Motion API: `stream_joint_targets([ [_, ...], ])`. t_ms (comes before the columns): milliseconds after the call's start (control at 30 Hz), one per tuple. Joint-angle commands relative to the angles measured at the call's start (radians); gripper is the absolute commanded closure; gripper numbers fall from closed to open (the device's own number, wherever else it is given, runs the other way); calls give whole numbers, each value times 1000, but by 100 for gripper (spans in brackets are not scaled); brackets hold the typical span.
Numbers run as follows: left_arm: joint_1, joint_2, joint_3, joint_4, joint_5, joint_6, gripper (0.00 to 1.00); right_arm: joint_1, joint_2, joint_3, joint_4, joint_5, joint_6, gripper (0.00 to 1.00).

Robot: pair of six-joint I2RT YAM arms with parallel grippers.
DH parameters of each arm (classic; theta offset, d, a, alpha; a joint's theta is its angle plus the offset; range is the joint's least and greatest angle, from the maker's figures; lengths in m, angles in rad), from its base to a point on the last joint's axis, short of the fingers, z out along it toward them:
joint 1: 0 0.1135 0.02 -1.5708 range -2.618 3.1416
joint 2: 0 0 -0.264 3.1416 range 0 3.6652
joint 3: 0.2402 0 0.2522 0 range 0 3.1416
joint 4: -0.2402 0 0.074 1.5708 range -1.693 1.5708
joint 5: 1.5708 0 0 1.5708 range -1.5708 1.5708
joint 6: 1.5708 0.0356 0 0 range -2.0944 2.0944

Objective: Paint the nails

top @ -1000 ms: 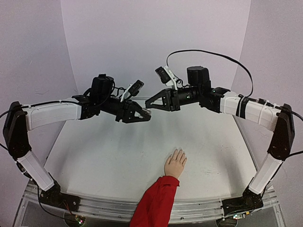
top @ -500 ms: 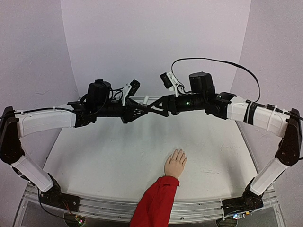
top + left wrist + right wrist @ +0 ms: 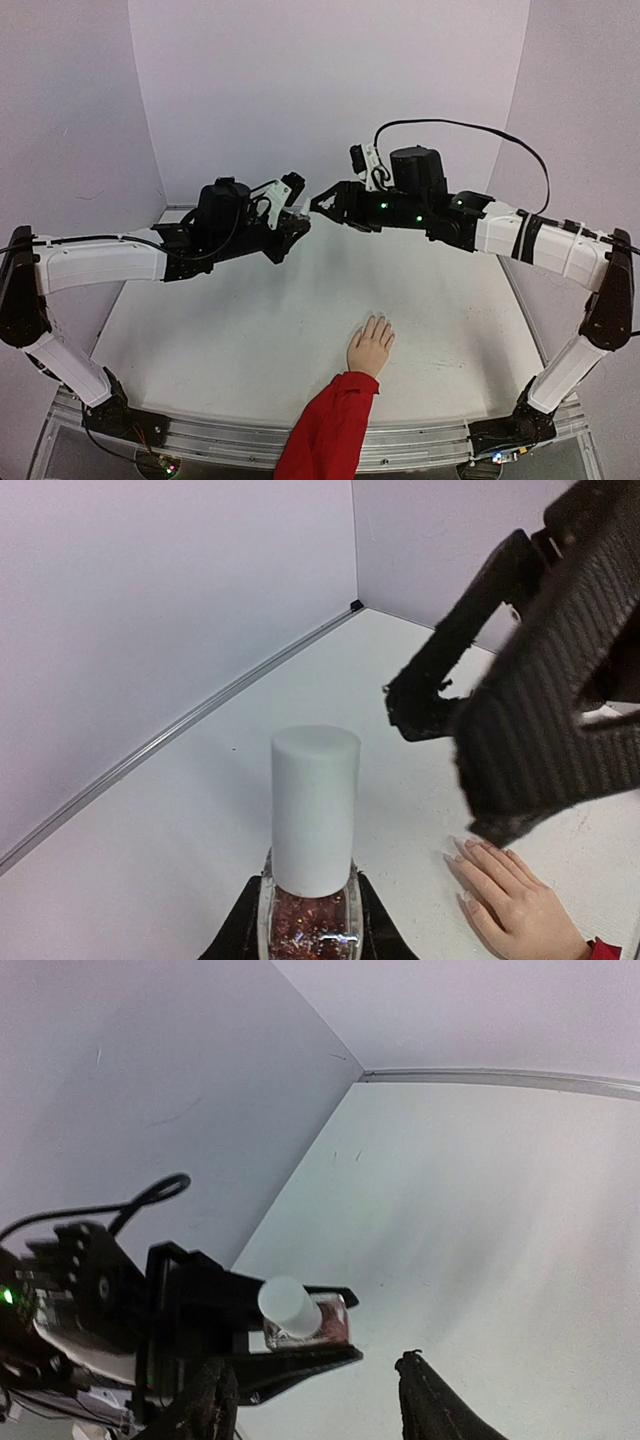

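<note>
Since half a second ago the two claws, which overlapped in the overhead view, have drawn slightly apart. The right gripper [image 3: 326,203] now sits a little higher and further back, while the mannequin hand has stayed where it lay.

The left gripper [image 3: 293,225] is clamped on a small glass nail-polish bottle [image 3: 308,920], one dark finger on each side of the glass. The bottle stands upright in the left wrist view. What shows of the glass is filled with reddish, glitter-flecked polish. A plain white cylindrical cap [image 3: 315,810] sits on its neck.

The right gripper's fingers are spread wide with nothing between them. In the right wrist view the bottle lies ahead of the fingertips and apart from them, its cap angled toward that camera. In the left wrist view the right claw looms dark and blurred just right of the cap, not touching it.

Both claws hang above the far half of the white table [image 3: 230,330], close to the back wall.

The mannequin hand [image 3: 371,347] lies palm down near the front edge, well below and nearer than the claws, its fingers pointing away from the arm bases. The nails [image 3: 449,857] are at its fingertips, too small to make out clearly. A red sleeve [image 3: 330,425] covers the wrist and runs off the near edge.
</note>
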Motion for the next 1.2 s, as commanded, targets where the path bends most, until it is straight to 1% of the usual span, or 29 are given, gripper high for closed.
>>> stream_joint_targets([
  [0,-12,2,43,57,-51,1,100,14,62,95,46,28,37,46],
  [100,-14,0,40,57,-49,0,100,18,89,123,46,34,34,46],
  [133,-14,-1,39,58,-48,-1,100,21,97,129,46,32,34,48],
  [433,-18,2,46,53,-20,-9,100,23,133,146,47,24,26,79],
  [567,-17,-1,56,47,35,-24,100,23,127,124,57,-17,-12,89],
  [633,-10,-8,59,45,135,-33,100,14,111,104,61,-47,-64,100],
  [700,23,-16,64,45,344,-63,100,-10,85,77,71,-122,-140,100],
  [733,50,-17,69,46,471,-93,100,-28,68,62,81,-196,-186,100],
  [767,79,-11,83,46,604,-131,100,-52,58,44,96,-307,-242,100],
  [833,144,15,128,46,915,-205,100,-87,52,20,115,-674,-368,100],
  [867,176,34,159,46,1063,-249,100,-91,55,13,111,-961,-428,100],
  [900,187,56,192,46,1222,-281,100,-91,59,8,108,-1061,-454,100],
  [933,195,76,223,46,1336,-314,100,-93,63,6,101,-1137,-443,100],
  [967,199,89,248,46,1406,-344,100,-94,66,5,95,-1170,-434,100],
  [1033,199,103,268,46,1463,-374,100,-94,50,-20,77,-1179,-449,100],
  [1167,200,95,244,48,1401,-356,100,-94,22,-45,67,-1105,-483,100],
])
